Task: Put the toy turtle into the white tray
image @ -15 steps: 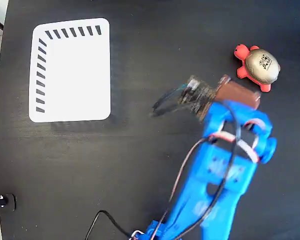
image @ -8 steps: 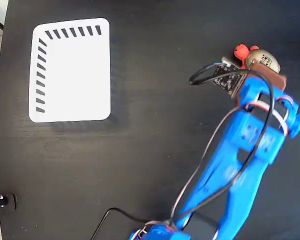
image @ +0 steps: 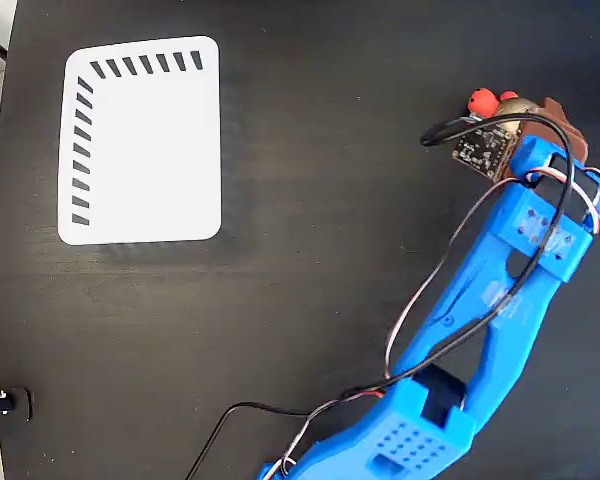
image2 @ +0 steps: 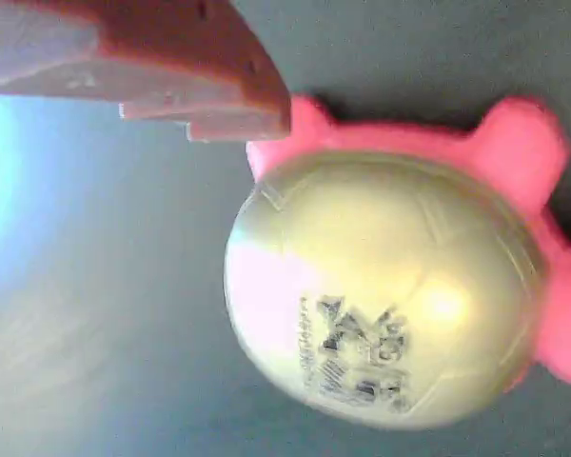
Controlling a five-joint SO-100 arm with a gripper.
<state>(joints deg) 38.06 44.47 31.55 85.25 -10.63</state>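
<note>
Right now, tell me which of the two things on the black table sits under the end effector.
The small red-legged toy turtle with a grey-gold shell, not the flat white rectangular tray far left.

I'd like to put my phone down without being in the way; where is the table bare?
The wide dark stretch between the tray and the arm is bare, and so is the strip below the tray. The upper right is crowded: the end effector sits over the turtle.

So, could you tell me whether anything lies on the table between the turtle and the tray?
Nothing visible does. In the fixed view the turtle sits at the upper right, mostly hidden under the arm, and the tray lies at the upper left. The dark table between them is bare.
</note>
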